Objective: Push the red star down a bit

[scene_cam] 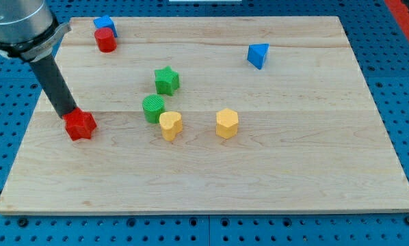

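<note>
The red star (79,126) lies on the wooden board (273,164) at the view's left. My tip (67,113) touches the star's upper left edge, with the dark rod slanting up toward the view's top left corner. No other block touches the star.
A red cylinder (105,40) and a blue block (104,24) sit together at the view's top left. A green star (167,80), a green cylinder (153,108), a yellow heart (170,126) and a yellow hexagon (226,124) stand mid-board. A blue triangle (258,55) lies upper right.
</note>
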Available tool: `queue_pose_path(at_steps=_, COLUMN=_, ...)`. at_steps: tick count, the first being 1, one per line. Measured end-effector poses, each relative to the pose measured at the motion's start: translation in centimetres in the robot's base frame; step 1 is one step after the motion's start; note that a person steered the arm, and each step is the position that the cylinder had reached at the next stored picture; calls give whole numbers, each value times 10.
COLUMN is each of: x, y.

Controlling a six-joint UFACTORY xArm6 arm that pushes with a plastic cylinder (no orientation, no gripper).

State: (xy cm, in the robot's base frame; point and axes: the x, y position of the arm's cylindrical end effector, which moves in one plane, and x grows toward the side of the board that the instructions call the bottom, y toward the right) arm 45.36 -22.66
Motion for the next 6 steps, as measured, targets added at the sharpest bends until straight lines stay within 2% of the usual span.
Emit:
queue_pose_path(at_steps=1, x=-16, y=12)
queue_pose_path(at_steps=2, x=-31, y=47)
queue_pose_path(at_steps=3, x=-23, y=53)
queue_pose_path(at_steps=4, x=-7, y=28)
queue_pose_path(at_steps=6, x=2, y=67)
